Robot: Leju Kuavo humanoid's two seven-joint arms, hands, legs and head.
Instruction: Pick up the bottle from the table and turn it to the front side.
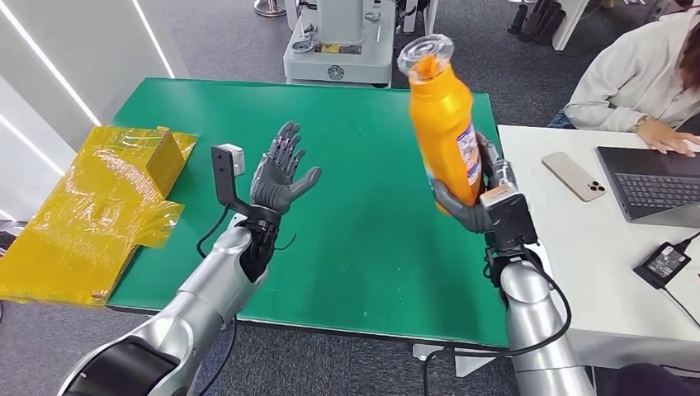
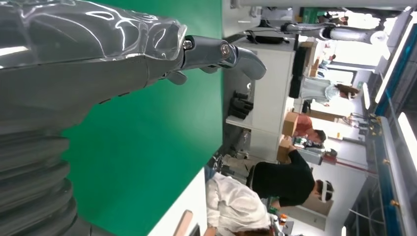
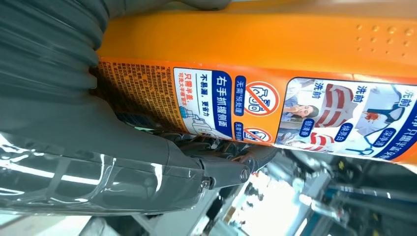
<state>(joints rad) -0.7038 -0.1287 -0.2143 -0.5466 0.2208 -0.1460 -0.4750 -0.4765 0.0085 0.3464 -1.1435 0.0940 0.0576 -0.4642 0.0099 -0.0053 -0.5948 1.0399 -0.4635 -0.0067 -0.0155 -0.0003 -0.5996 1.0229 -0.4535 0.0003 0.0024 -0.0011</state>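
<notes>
From the head view, the right robot hand (image 1: 483,202) grips the orange bottle (image 1: 444,124) around its lower body, lifted above the green counter (image 1: 363,247); the bottle stands nearly upright, clear cap topmost, tilted slightly left. The left robot hand (image 1: 281,175) hovers empty, fingers spread. Yellow wrapped cardboard (image 1: 99,206) lies at the counter's left edge; a phone (image 1: 574,176) and laptop (image 1: 652,183) sit on the white counter (image 1: 578,256) beside a person (image 1: 640,74).

The left wrist view shows the left robot hand's fingers (image 2: 216,51) extended over green counter.

In the right wrist view the bottle's printed label (image 3: 275,105) faces the camera, the thumb (image 3: 231,169) pressed against it.

The bottle (image 1: 446,124) in the right hand (image 1: 487,202) looks like glossy orange plastic with a clear cap and a smooth printed label. Below the hands, the counter (image 1: 371,239) has a matt green covering. Beside the left hand (image 1: 281,177), crinkled yellow film (image 1: 99,206) shines.
</notes>
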